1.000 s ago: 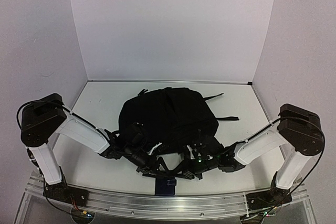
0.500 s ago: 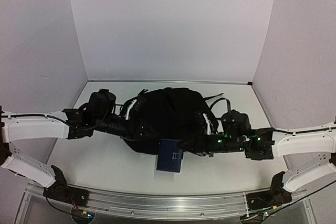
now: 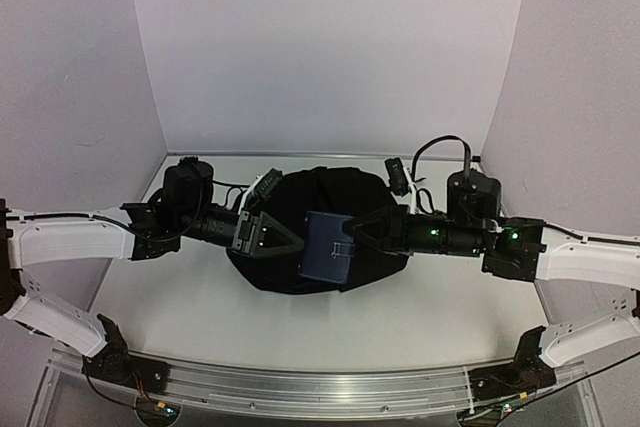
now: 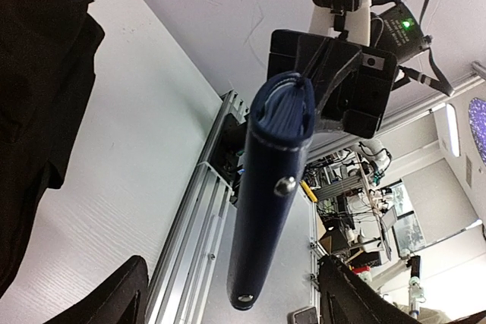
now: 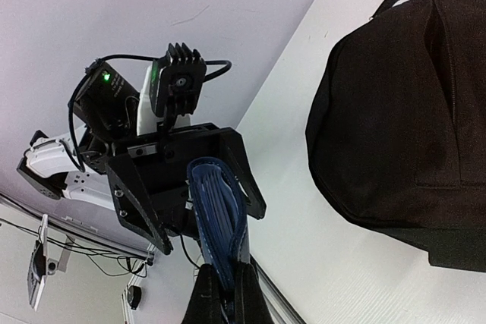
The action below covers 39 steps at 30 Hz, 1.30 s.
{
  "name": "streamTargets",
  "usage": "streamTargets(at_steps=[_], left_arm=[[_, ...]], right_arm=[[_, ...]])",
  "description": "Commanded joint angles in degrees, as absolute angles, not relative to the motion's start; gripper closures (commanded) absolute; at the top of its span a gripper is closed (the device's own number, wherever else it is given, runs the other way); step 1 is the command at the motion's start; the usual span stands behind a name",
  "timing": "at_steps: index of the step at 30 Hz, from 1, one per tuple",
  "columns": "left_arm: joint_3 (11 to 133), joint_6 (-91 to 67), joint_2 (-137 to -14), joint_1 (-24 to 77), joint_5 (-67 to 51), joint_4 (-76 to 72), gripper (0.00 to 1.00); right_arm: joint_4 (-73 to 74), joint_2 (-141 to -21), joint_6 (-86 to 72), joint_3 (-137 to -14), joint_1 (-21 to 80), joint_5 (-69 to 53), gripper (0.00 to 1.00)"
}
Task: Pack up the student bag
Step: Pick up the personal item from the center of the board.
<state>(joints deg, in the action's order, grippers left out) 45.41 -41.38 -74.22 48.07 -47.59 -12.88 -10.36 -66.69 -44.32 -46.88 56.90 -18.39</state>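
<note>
Navy notebook (image 3: 326, 247) clamped in right hand (image 3: 353, 239) above student bag (image 3: 330, 190); left hand (image 3: 285, 239) at notebook's edge.

Shows a white tabletop (image 3: 190, 297) beneath the left gripper (image 3: 290, 242) and the right gripper (image 3: 355, 231), walled behind and to either side of them by plain pale lilac panels (image 3: 320, 47). Ends nearward of them in an aluminium rail (image 3: 300, 377), with a cluttered, brightly lit workshop (image 4: 357, 210) beyond.
</note>
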Motion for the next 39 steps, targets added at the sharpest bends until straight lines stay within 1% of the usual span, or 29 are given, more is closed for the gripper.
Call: streamTargets(at_steps=[1,3,6,11,12,13,15,16,17,20,22,26,30,34,39], left_arm=[[47.28,-44.85,-76.55,48.19,-52.11,-21.76,0.29],[47.54,-45.81,-77.56,48.17,-53.05,-24.03,0.36],[47.98,-46.42,-78.89,48.22,-53.71,-25.43,0.53],[46.81,-47.46,-79.25,48.0,-52.82,-26.73,0.9],[46.54,-47.52,-78.88,47.58,-51.88,-26.07,0.97],[46.28,-47.62,-78.6,47.01,-50.56,-24.69,1.0],[45.81,-48.01,-77.73,44.2,-48.68,-21.65,1.0],[45.46,-48.23,-77.12,42.39,-47.85,-20.35,1.0],[45.11,-48.25,-76.44,40.54,-47.16,-18.97,1.0],[45.14,-46.92,-74.57,35.04,-44.3,-13.27,1.0],[45.64,-46.75,-74.42,30.83,-42.7,-10.33,1.0],[44.67,-49.03,-74.81,24.07,-41.77,-11.85,1.0],[46.4,-48.4,-76.75,22.7,-41.99,-12.75,1.0],[48.4,-48.22,-78.96,22.68,-43.2,-13.87,1.0],[49.97,-46.86,-80.4,22.68,-43.73,-13.21,1.0]], right_arm=[[-15.68,-68.13,-42.88,-49.65,56.73,-22.43,1.0],[-16.24,-69.15,-43.17,-49.79,56.77,-23.52,1.0],[-18.22,-69.7,-43.99,-49.42,56.75,-23.86,1.0],[-18.56,-70.55,-43.88,-49.64,56.75,-20.66,0.99],[-18.07,-70.91,-43.43,-50.05,56.74,-19.6,0.93],[-16.6,-71.41,-42.54,-50.57,56.66,-17.85,0.83],[-12.97,-72.25,-40.09,-52.48,56.72,-13.79,0.61],[-9.98,-72.92,-38.6,-53.95,56.72,-10.77,0.53],[-6.23,-73.96,-37.03,-55.76,56.72,-7.11,0.48],[4.51,-78.58,-31.95,-63.11,56.76,2.5,0.42],[10.37,-84.11,-28.64,-68.71,56.71,7.91,0.41],[19.35,-93.96,-23.28,-79.91,56.77,16.36,0.38],[25.21,-103.52,-20.36,-89.78,55.99,24.06,0.37],[27.81,-110.24,-19.16,-96.24,54.0,24.83,0.41],[28.74,-113.29,-19.07,-98.88,52.19,24.42,0.5]])
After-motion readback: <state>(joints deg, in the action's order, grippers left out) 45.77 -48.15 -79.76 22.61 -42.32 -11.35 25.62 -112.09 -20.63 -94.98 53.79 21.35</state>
